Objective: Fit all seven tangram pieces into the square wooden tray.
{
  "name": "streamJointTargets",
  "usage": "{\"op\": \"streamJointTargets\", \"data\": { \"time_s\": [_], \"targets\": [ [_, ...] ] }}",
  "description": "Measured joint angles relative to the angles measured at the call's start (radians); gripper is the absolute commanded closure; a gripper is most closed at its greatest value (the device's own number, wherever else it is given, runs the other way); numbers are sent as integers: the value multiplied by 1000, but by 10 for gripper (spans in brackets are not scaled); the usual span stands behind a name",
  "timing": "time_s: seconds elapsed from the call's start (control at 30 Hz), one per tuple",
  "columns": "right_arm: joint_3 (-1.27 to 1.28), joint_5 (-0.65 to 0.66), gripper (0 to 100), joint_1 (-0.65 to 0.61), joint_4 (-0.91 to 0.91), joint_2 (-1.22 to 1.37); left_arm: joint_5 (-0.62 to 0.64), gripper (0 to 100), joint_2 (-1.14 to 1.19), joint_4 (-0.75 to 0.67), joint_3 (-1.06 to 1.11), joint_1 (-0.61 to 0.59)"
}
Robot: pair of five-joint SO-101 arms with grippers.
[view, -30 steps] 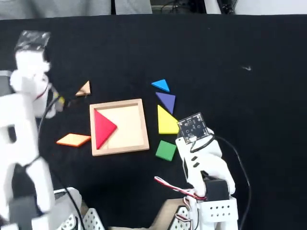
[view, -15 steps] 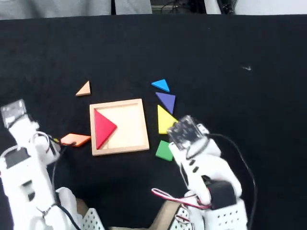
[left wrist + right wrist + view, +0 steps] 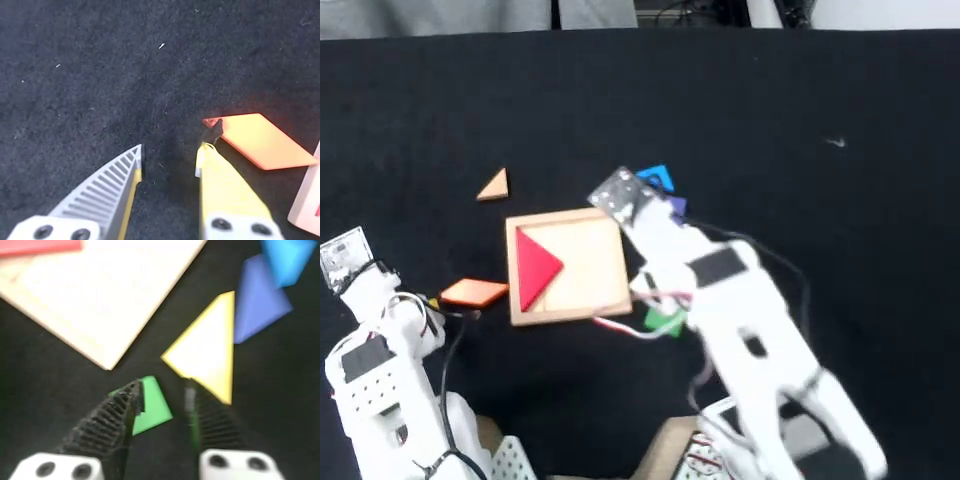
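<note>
A black-covered bench [image 3: 820,250] holds a square wooden tray [image 3: 582,262] near its middle. A red triangle [image 3: 534,265] lies inside the tray, against one side; the rest of the tray floor is bare wood.

The other pieces lie loose on the bench. A small tan triangle [image 3: 495,186] sits beyond one tray corner, apart from it. An orange parallelogram [image 3: 473,292] lies flat just beside the tray's outer wall.

The left fingers [image 3: 210,167] are spread wide and low over the bench, with bare cloth between them. In the left wrist view the tip of the yellow finger sits at the near corner of the orange parallelogram; whether it touches cannot be told. The piece lies wholly outside the gap, on that finger's outer side.

On the tray's other side, the right arm stretches over the pieces. The right fingers [image 3: 117,415] are also spread and hold nothing. A green square [image 3: 152,407] lies on the bench partly in the gap, with one edge hidden under the ribbed finger. A yellow triangle [image 3: 210,352] lies just past the fingertips, its nearest corner close to the other finger. Beyond it sit a purple triangle [image 3: 257,305] and a blue triangle [image 3: 287,257], side by side.
</note>
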Motion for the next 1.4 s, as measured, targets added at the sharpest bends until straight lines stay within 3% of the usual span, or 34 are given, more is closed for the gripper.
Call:
{"op": "streamJointTargets", "data": {
  "time_s": [0.17,0.43,1.1,1.23,1.4],
  "targets": [
    [-61,5,755,-26,-23,198,0,812,0,-26,12,0],
    [-52,75,754,58,-107,215,0,812,-3,-57,26,20],
    [-120,106,752,60,-164,479,0,812,-3,-57,26,51],
    [-120,106,686,60,-170,482,0,812,-3,-57,26,51],
    [-120,123,724,57,-170,494,0,812,-3,-57,26,51]
  ]
}}
